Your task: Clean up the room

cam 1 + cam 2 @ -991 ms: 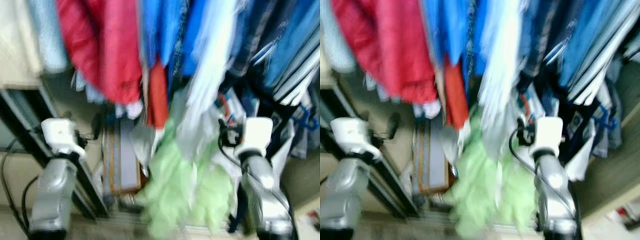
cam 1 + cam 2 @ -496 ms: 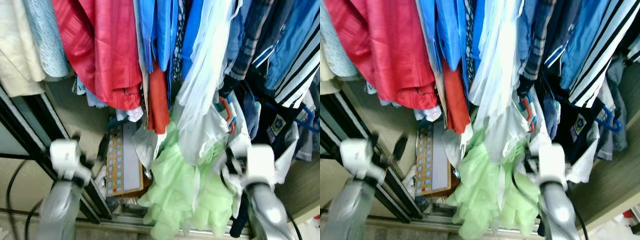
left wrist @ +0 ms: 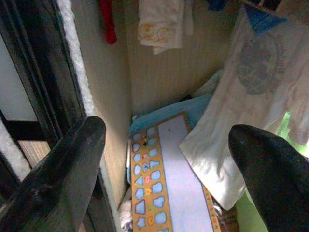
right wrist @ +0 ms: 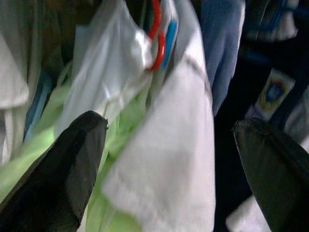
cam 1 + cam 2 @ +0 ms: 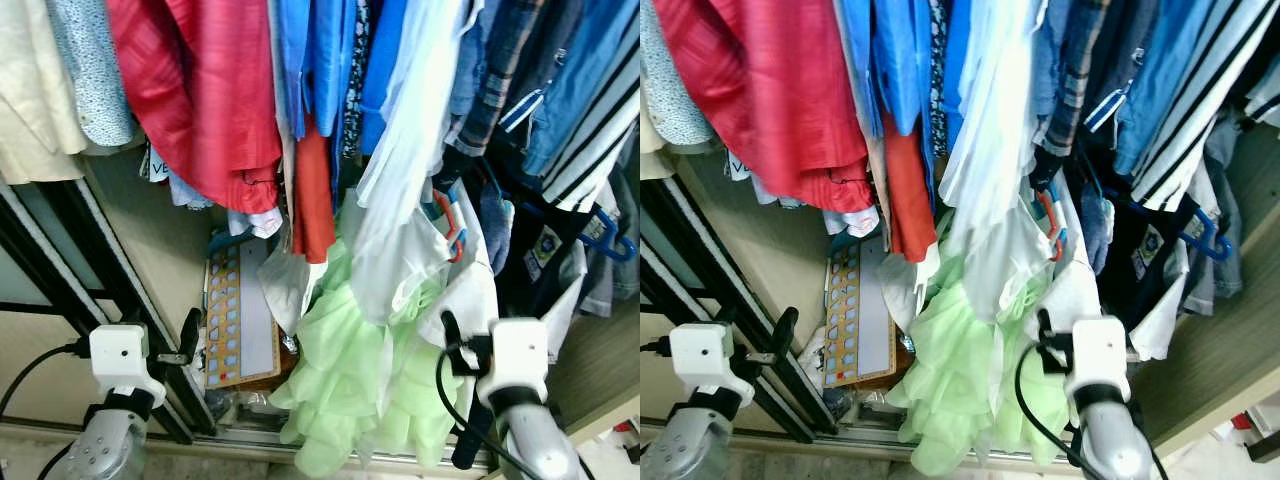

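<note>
My left claw (image 3: 164, 145) hangs low at seven o'clock, fingers spread wide and empty, aimed past the black door frame (image 5: 60, 240) at a shape board (image 5: 240, 315) that lies flat beside the beige closet wall (image 5: 150, 230). My right claw (image 4: 169, 140) sits low at five o'clock, also spread wide and holding nothing, its fingers close to a white shirt (image 4: 169, 179) with a pale green garment (image 5: 350, 390) beside it. At twelve o'clock, a packed row of hanging clothes fills the closet: a red jacket (image 5: 200, 90) at eleven, blue shirts (image 5: 325, 50) at noon, a striped top (image 5: 600, 130) at two. I judge the loose green garment and the board to be what needs tidying. The risk I see is snagging: if I push the right claw forward it may catch the white shirt or the red hanger (image 4: 157, 41) and drag clothes off the rail. The left claw, if it swings inward, may clip the door frame or bump the board. The closet floor (image 5: 240, 410) below is cluttered and dim, and I cannot tell what else lies there. A floor track (image 5: 240, 440) runs across its front edge.
</note>
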### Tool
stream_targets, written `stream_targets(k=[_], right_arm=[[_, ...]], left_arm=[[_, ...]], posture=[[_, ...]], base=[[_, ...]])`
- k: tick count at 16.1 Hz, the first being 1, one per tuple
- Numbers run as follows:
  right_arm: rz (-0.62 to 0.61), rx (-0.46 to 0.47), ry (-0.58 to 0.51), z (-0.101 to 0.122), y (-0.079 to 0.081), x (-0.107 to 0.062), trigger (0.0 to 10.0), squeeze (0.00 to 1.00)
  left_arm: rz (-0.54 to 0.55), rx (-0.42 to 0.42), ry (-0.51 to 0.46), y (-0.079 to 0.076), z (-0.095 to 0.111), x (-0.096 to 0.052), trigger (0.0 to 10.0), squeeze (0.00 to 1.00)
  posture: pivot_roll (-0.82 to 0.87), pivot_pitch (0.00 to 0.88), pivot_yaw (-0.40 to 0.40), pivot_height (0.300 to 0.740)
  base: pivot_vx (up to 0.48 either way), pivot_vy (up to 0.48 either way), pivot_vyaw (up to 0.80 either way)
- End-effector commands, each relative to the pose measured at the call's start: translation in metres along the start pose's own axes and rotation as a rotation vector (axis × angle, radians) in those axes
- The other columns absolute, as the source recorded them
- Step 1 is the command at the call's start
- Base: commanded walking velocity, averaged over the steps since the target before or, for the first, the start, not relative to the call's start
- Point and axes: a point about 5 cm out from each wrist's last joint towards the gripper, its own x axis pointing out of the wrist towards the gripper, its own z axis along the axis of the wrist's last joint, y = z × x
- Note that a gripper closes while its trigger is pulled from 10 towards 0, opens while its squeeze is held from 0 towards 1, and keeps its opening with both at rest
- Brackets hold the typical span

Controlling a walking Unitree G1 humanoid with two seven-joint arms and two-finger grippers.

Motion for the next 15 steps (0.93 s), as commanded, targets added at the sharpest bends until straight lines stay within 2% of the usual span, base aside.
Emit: stream_targets(k=[1, 2, 5, 7, 8, 12, 14, 15], right_arm=[[0.001, -0.019, -0.012, 0.002, -0.003, 0.002, 10.0, 0.00], [-0.003, -0.021, -0.010, 0.002, -0.003, 0.004, 10.0, 0.00], [0.052, -0.017, -0.007, 0.000, 0.005, 0.001, 10.0, 0.00], [0.094, -0.039, -0.016, -0.001, 0.011, 0.003, 10.0, 0.00], [0.082, -0.033, -0.008, -0.002, 0.008, 0.004, 10.0, 0.00], [0.099, -0.033, -0.009, -0.001, 0.008, 0.002, 10.0, 0.00], [0.105, -0.037, -0.009, -0.001, 0.008, 0.000, 10.0, 0.00], [0.153, -0.056, -0.026, 0.003, 0.010, -0.003, 10.0, 0.00]], left_arm=[[0.037, 0.004, -0.005, 0.005, 0.000, 0.001, 10.0, 0.00], [0.023, 0.002, -0.011, 0.004, 0.002, 0.001, 10.0, 0.00], [-0.029, 0.018, -0.026, -0.008, 0.009, 0.005, 10.0, 0.00], [-0.098, 0.067, -0.069, -0.028, 0.018, 0.007, 10.0, 0.00], [-0.135, 0.071, -0.084, -0.037, 0.020, 0.007, 10.0, 0.00], [-0.111, 0.065, -0.070, -0.032, 0.019, 0.003, 10.0, 0.00], [-0.053, 0.076, -0.066, -0.026, 0.019, -0.003, 10.0, 0.00], [-0.017, 0.082, -0.064, -0.023, 0.019, -0.006, 10.0, 0.00]], posture=[[-0.04, 0.046, 0.010, 0.740], [-0.04, 0.050, 0.009, 0.740], [-0.04, 0.066, 0.012, 0.740], [-0.04, 0.070, 0.017, 0.740], [-0.04, 0.070, 0.014, 0.740], [-0.04, 0.082, 0.007, 0.740], [-0.04, 0.085, 0.010, 0.740], [-0.04, 0.085, 0.010, 0.740]], base=[[0.000, 0.000, 0.00], [0.000, 0.000, 0.00], [0.000, 0.000, 0.80], [0.000, 0.000, 0.80], [0.000, 0.000, 0.80], [0.000, 0.000, 0.80], [0.000, 0.000, 0.80], [0.000, 0.000, 0.80]])
